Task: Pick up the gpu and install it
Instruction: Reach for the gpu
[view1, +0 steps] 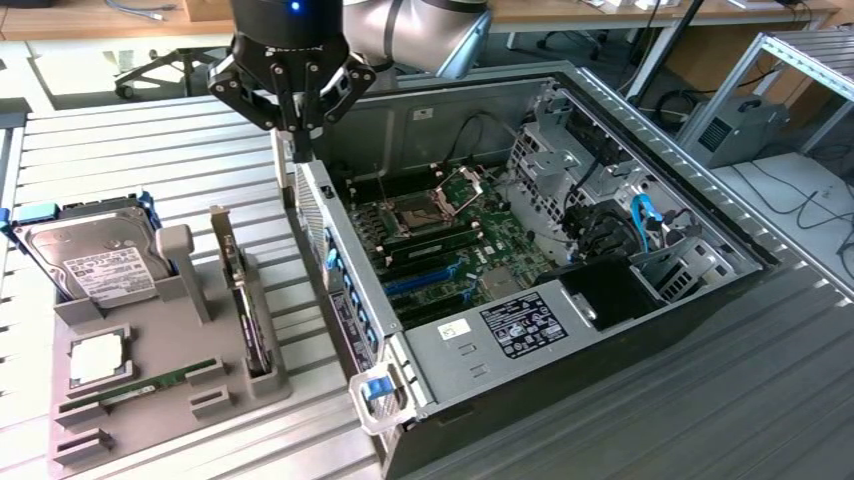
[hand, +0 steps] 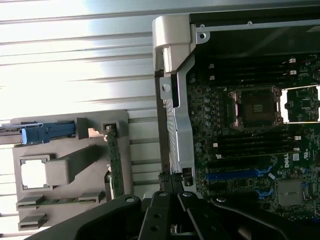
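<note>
Gripper (view1: 304, 148) closed and empty above rear wall of open computer case (view1: 461, 360), gpu (view1: 244, 310) upright in grey holder (view1: 267, 388) on slatted surface (view1: 120, 150).

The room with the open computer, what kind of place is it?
Probably a robotics lab. A robot gripper hangs over the edge of an open computer case on a metal table, a hard drive and the gpu stand in a grey holder, and an office chair stands behind.
</note>
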